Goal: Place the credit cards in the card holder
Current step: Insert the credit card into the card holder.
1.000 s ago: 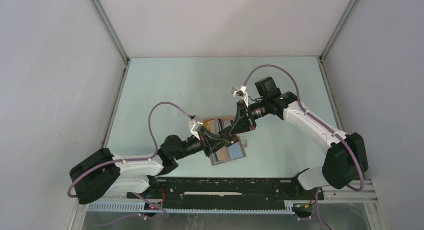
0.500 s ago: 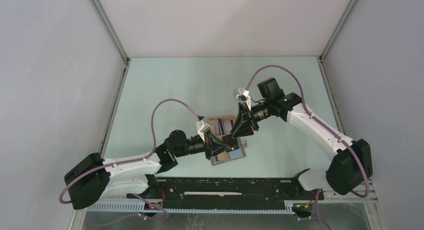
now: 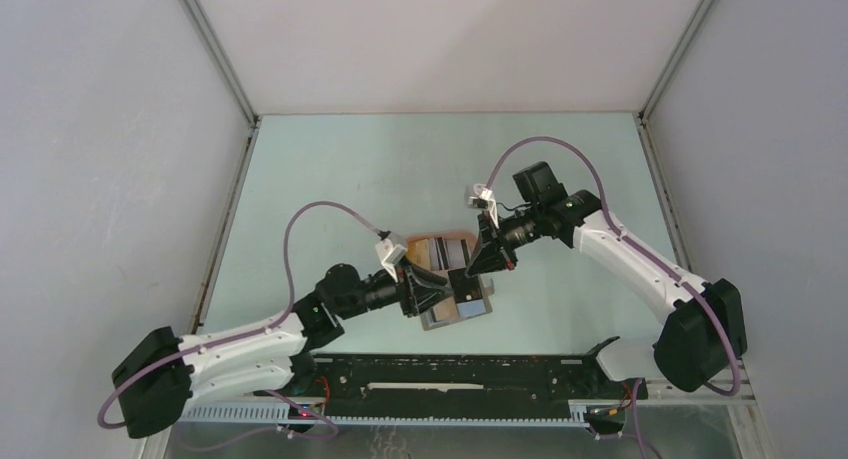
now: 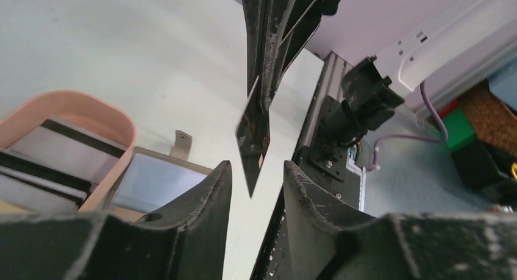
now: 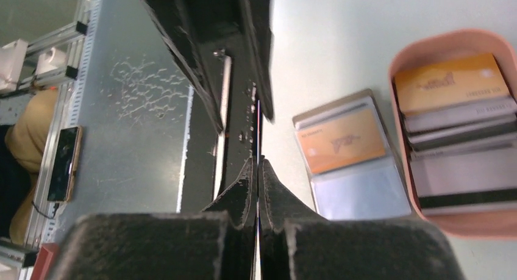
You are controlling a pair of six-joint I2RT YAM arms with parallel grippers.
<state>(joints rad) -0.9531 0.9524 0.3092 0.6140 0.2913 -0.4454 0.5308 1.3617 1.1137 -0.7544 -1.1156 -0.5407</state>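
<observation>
My right gripper is shut on a dark credit card, seen edge-on in the right wrist view. The card hangs with its lower corner between the spread fingers of my open left gripper, touching neither. Just below both grippers the grey card holder lies open on the table. An orange card sits in one of its pockets and the blue-grey pocket beside it shows no card. More credit cards, one orange and several dark and silvery, lie in the peach tray.
The peach oval tray touches the far side of the card holder. A black rail carrying the arm bases runs along the near table edge. Grey walls close in the left, right and back sides.
The right gripper has closed on the dark card and the left gripper has opened off it. The left elbow has shifted a little toward the near left.
</observation>
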